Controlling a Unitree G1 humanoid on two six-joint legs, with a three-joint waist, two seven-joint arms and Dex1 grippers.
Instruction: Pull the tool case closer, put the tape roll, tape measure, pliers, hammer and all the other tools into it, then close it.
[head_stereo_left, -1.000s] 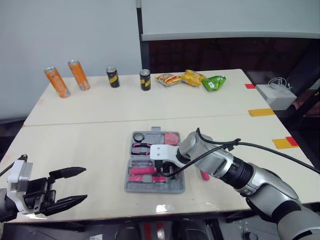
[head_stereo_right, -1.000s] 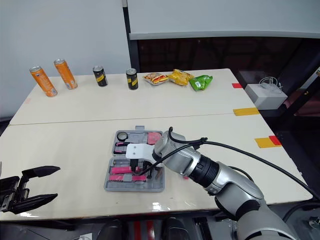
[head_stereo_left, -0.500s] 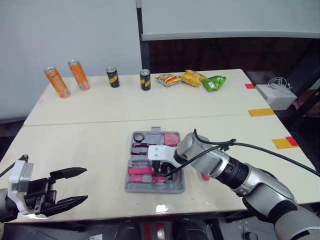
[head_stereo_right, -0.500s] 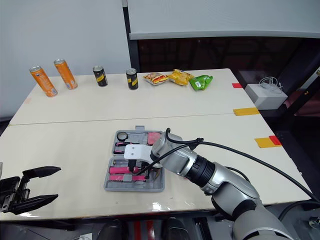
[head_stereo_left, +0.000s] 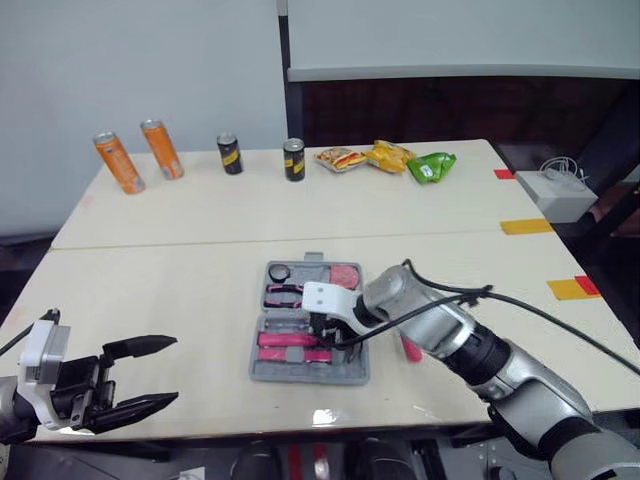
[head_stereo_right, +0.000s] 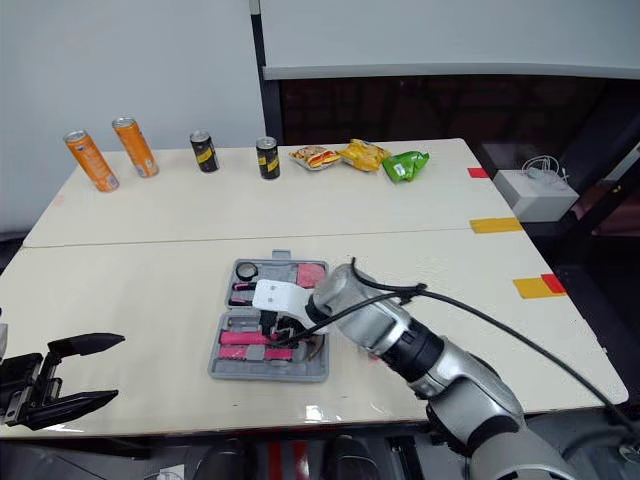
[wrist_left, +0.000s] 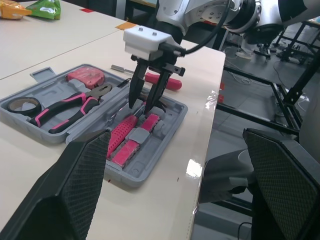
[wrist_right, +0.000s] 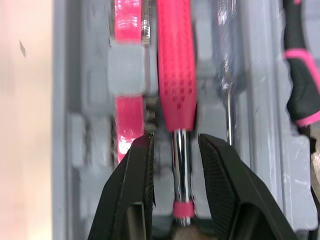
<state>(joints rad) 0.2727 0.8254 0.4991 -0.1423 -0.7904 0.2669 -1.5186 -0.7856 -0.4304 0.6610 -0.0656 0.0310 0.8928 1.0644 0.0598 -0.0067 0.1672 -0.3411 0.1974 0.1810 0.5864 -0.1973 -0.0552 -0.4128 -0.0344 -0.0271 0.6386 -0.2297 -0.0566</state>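
Grey tool case (head_stereo_left: 308, 338) open | right end effector (wrist_left: 141, 106) spread astride pink-gripped tool (wrist_right: 176, 70), likely seating it | left end effector (head_stereo_left: 170, 370) spread, idle | next: fetch screwdriver (wrist_left: 167, 81) right of case.

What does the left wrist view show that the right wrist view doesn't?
Left wrist view adds the black tape roll, the pink tape measure, a red-handled screwdriver on the table beside the grey plastic tool case, and the right tool from outside. Right wrist view adds, close up, the chrome shaft between that tool's open fingers. Both share the case, the pink dotted handle and the pink-and-black pliers.
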